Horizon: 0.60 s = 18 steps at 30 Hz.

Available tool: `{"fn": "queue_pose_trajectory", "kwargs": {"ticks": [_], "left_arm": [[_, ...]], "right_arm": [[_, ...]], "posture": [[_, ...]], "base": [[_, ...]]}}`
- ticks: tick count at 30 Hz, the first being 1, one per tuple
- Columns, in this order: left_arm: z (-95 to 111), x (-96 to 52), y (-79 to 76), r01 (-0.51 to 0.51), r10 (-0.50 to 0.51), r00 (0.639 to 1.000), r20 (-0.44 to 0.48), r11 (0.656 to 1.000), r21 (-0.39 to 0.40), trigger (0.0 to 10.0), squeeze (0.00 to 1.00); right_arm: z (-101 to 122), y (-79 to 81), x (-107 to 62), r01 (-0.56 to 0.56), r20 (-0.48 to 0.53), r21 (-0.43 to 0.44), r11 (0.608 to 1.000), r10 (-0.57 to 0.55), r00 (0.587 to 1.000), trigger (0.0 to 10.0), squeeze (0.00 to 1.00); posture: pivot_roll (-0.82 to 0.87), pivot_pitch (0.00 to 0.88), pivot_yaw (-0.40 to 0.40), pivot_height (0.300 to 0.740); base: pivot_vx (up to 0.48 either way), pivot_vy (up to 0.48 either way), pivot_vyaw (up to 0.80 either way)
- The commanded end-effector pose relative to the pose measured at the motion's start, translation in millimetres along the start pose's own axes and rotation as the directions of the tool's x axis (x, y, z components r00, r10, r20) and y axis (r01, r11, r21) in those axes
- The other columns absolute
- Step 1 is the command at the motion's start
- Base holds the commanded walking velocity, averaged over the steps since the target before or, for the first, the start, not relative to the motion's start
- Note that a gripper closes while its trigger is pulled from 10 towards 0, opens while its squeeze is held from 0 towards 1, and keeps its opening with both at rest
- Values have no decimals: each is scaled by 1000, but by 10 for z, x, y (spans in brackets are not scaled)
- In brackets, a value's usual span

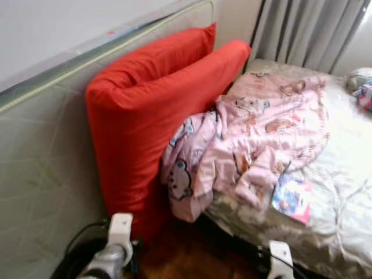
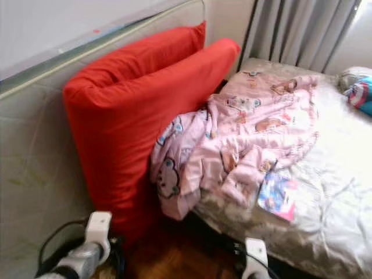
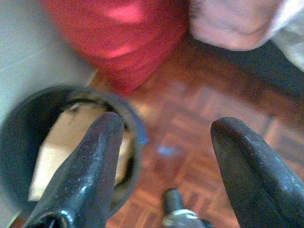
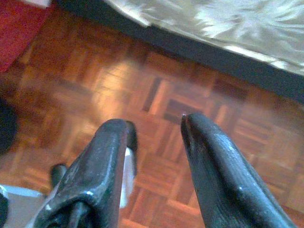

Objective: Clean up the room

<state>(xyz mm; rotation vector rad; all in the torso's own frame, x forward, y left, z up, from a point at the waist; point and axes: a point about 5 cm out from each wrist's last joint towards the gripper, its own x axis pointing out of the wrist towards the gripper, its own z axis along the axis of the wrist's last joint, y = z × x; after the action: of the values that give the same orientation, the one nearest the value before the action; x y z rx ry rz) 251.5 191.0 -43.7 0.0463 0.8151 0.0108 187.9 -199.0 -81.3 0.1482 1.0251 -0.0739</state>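
Left claw hangs released above a dark bin on the wood floor. Red cushion leans on the mattress; pink blanket spills off the bed. Right claw hangs spread, empty.

Head stereo pair looks down at the red cushion, both eyes sharing it. Wrist cameras face the parquet floor near its base.
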Motion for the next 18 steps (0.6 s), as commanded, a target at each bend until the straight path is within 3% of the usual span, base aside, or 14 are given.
{"fn": "queue_pose_trajectory", "kwargs": {"ticks": [1,5,11,18], "left_arm": [[-93,-17,76,-22,22,999,-38,1000,-3,10000,0],[-97,-19,81,-22,21,999,-40,1000,-1,10000,0],[-92,-20,92,-15,15,999,-37,1000,9,10000,0],[-94,-21,93,-14,15,999,-37,1000,9,10000,0]], "right_arm": [[41,61,11,-14,15,2,1000,14,1000,10000,0],[41,65,12,-6,30,29,1000,5,1000,10000,0],[47,81,13,-7,51,53,999,5,999,10000,0],[50,81,12,-1,65,77,997,-4,998,10000,0]], "posture": [[-31,0,-19,740],[-31,0,-15,740],[-33,0,-6,740],[-33,0,-5,740]], "base": [[0,0,-800],[0,0,-706],[0,0,0],[0,-408,0]]}}
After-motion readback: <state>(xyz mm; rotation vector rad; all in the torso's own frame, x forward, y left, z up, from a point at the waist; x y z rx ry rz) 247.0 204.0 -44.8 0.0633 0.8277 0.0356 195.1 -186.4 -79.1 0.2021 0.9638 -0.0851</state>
